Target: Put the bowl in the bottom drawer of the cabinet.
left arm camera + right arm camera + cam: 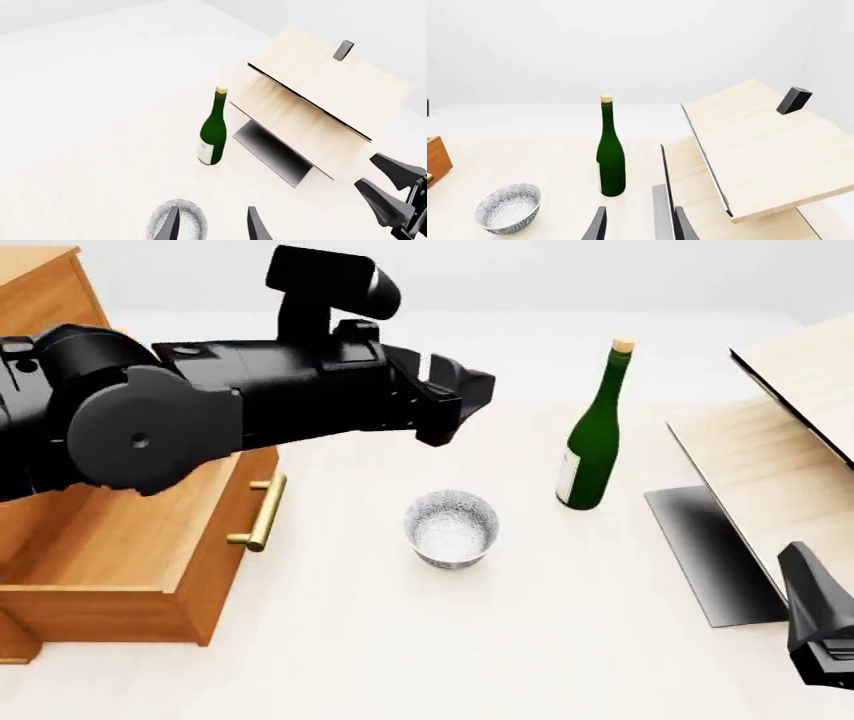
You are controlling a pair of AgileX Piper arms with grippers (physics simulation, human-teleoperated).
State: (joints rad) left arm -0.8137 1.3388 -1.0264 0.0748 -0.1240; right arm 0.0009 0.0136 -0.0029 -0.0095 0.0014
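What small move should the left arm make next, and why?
Probably lower the left gripper onto the bowl. The bowl sits upright on the table, ungrasped, the open fingers hang above it with one over its rim, and the bottom drawer is already pulled out beside it. The right gripper is far off.

cabinet [80, 570] mostly behind left arm [200, 410], right gripper [821, 625] cut off by edge
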